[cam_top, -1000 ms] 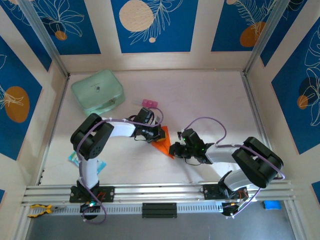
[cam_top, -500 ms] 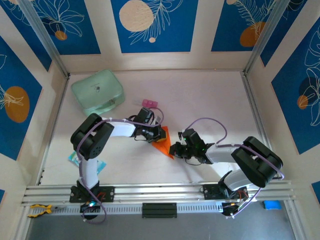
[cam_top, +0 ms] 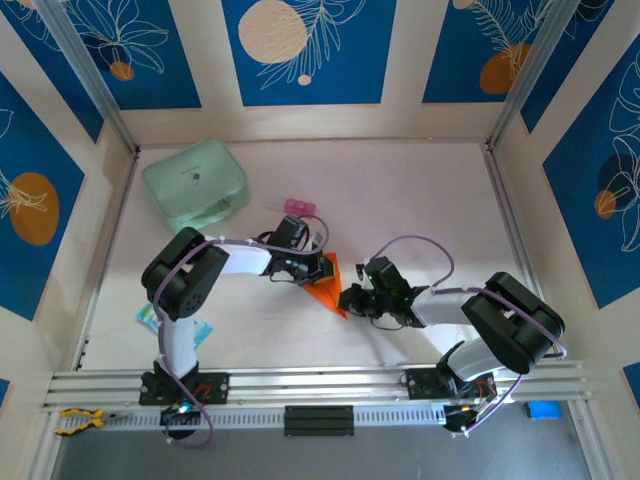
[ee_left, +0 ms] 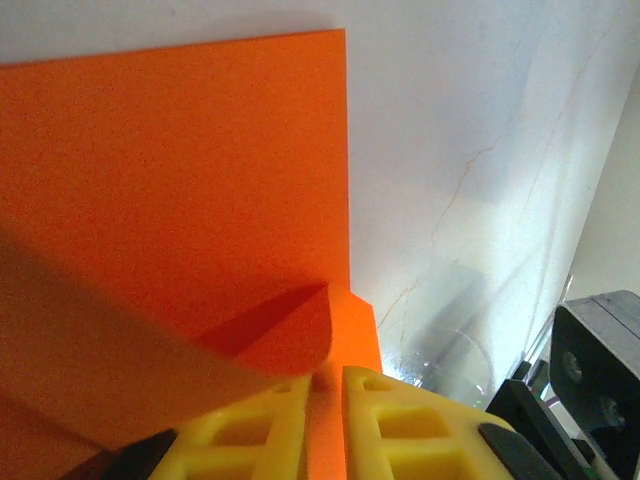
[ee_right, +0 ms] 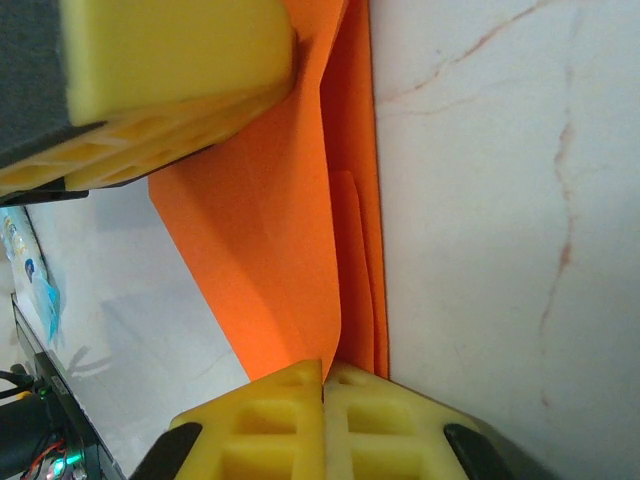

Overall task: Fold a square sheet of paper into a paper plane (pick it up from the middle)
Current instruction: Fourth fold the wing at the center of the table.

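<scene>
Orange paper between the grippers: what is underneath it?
The white marbled tabletop borders the folded orange paper along its edge. Whatever is beneath the overlapping layers is hidden; the paper covers that patch.

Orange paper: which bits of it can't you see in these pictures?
1. Top external view: the thin bright orange paper sheet is mostly covered by the left gripper and right gripper; its folds are too small to read.
2. Left wrist view: its left and bottom parts run off the picture's edges.
3. Right wrist view: its upper end is cut off by the top edge, and the left gripper's yellow finger hides one side.
</scene>
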